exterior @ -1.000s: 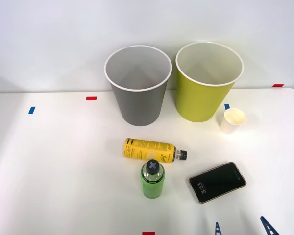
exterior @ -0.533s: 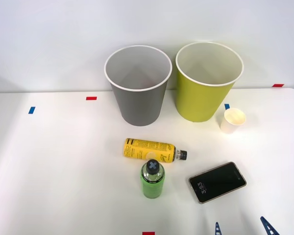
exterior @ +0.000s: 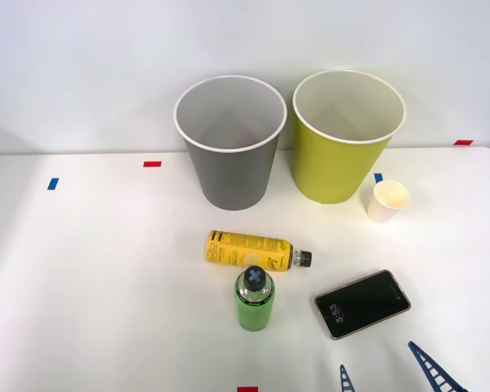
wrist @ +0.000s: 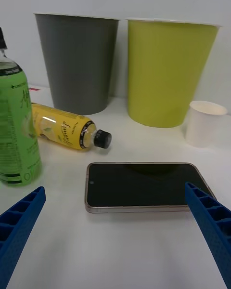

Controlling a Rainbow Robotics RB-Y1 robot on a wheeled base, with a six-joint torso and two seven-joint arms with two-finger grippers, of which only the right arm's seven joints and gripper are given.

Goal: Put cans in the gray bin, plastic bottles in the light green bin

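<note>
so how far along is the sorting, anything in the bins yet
Nothing looks sorted yet: the gray bin and the light green bin both look empty. The yellow bottle lies on its side on the table, and the green bottle stands upright beside it. The right gripper is open and holds nothing, near the phone. Both bottles are left to bin.

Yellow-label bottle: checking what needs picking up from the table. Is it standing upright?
No, the yellow-label bottle lies on its side on the table, cap pointing toward the phone.
</note>
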